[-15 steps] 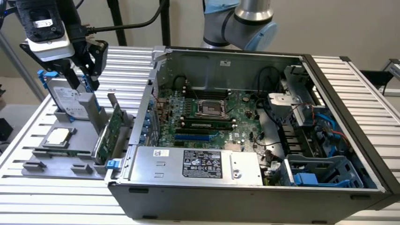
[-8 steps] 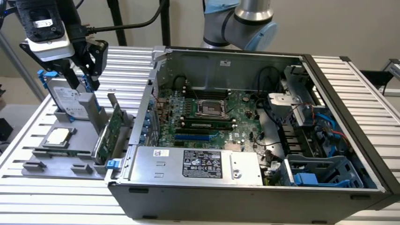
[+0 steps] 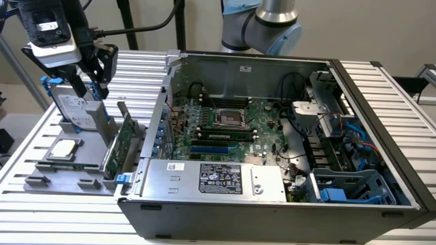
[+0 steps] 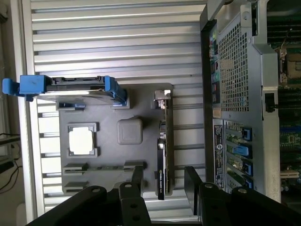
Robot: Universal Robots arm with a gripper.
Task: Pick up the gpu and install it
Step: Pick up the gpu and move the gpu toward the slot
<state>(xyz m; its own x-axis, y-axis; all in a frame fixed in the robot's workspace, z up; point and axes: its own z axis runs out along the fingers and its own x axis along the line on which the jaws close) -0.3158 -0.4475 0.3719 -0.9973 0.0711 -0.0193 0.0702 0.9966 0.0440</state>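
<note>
An open computer case is lying on its side across the centre and right of the exterior view, showing its green motherboard and a silver power supply near the lower edge. At the exterior view's left, a grey tray is sitting on the slatted table. The tray is holding an upright silver hard drive with blue rails and a flat processor chip.

Exterior: high oblique on case; wrist: straight down; both share tray.
</note>
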